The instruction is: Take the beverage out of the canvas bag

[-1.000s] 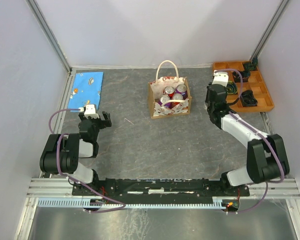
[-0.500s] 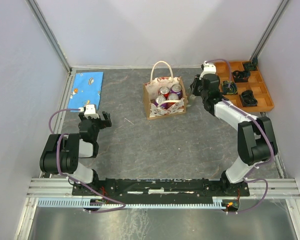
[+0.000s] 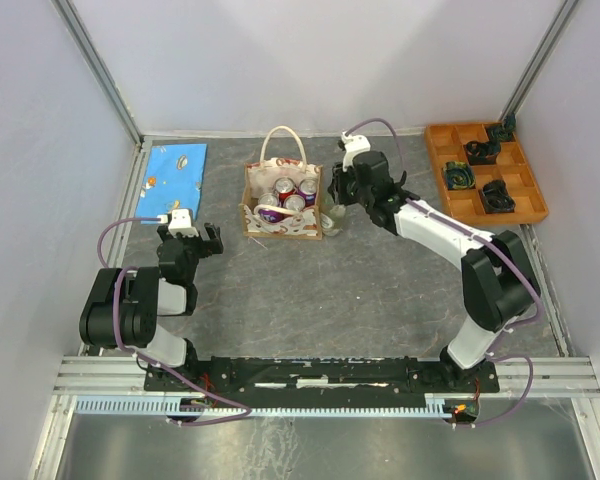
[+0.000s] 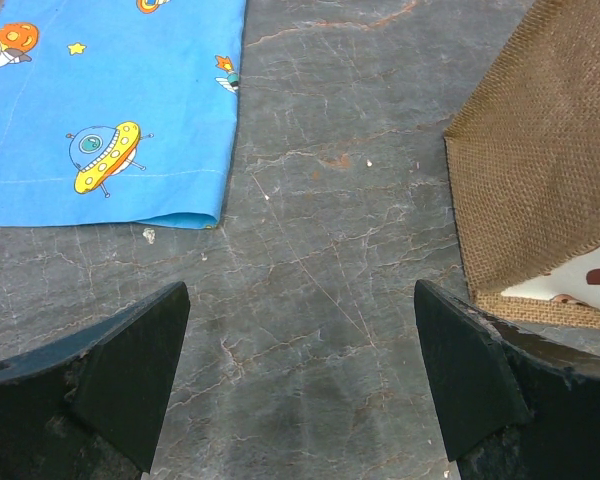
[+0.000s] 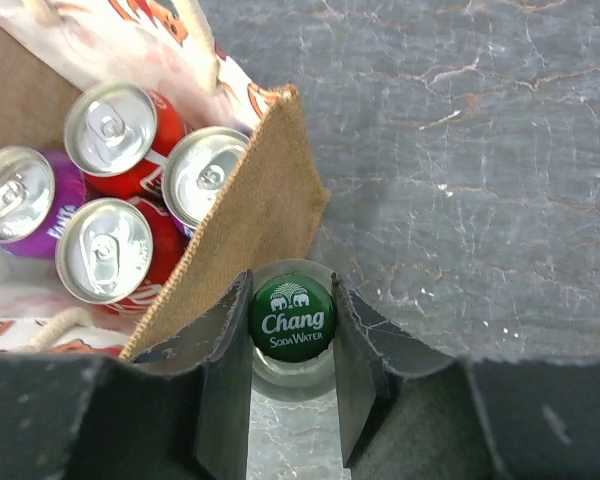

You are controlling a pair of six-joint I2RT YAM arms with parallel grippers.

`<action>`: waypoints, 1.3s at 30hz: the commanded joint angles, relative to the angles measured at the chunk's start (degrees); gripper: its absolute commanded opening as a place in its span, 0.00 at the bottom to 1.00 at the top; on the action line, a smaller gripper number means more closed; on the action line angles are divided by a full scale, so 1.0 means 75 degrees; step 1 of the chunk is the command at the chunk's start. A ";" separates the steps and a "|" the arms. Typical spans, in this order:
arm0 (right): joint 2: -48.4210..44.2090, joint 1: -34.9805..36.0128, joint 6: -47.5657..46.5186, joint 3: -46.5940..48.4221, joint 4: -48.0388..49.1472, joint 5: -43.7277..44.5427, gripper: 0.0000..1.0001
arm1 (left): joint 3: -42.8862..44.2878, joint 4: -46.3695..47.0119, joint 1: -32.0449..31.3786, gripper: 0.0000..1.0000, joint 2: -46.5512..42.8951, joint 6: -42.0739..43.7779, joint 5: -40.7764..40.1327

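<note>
I have the right gripper's [image 5: 290, 290] jaws clamped on the upright Chang soda water bottle [image 5: 290, 325], just outside the canvas bag's [image 5: 255, 225] burlap side and apparently resting on the worktop [image 5: 480, 150], while my left gripper's [image 4: 300, 380] jaws stand apart, well away.

- My left arm [image 3: 130, 305] sits folded close to its base at the near left. Its wrist is low over the counter [image 3: 310, 290] and points forward.
- The left fingers [image 4: 130, 370] stand wide apart, one at each lower corner of the wrist view.
- My right arm [image 3: 435, 225] reaches far forward and across to the left, with its elbow bent high on the right side.
- The right wrist points only a little down, but its camera looks almost straight at the counter.
- The right fingers [image 5: 225, 385] are closed in, one on each side of the neck of a bottle [image 5: 291, 318], gripping just under the green cap.
</note>
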 commanded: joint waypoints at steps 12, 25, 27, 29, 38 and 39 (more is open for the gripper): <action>-0.0943 -0.0054 -0.1569 -0.0131 0.0274 0.2819 0.00 | 0.0161 0.0272 -0.0042 0.99 -0.0038 0.0327 -0.0060; -0.1347 -0.0077 -0.0651 -0.0948 0.0143 0.3438 0.17 | 0.0169 0.0268 -0.0043 0.99 -0.0035 0.0327 -0.0062; -0.1450 -0.0082 -0.0585 -0.1093 0.0155 0.3537 0.30 | 0.0167 0.0267 -0.0042 0.99 -0.0042 0.0327 -0.0061; -0.1522 -0.0075 -0.0552 -0.1195 0.0120 0.3647 0.61 | 0.0161 0.0259 -0.0043 0.99 -0.0045 0.0327 -0.0061; -0.1677 -0.0086 -0.0513 -0.1301 0.0016 0.3908 0.99 | 0.0169 0.0273 -0.0044 0.99 -0.0039 0.0327 -0.0068; -0.1712 -0.0082 -0.0510 -0.1283 0.0039 0.3963 0.99 | 0.0173 0.0269 -0.0042 0.99 -0.0042 0.0327 -0.0063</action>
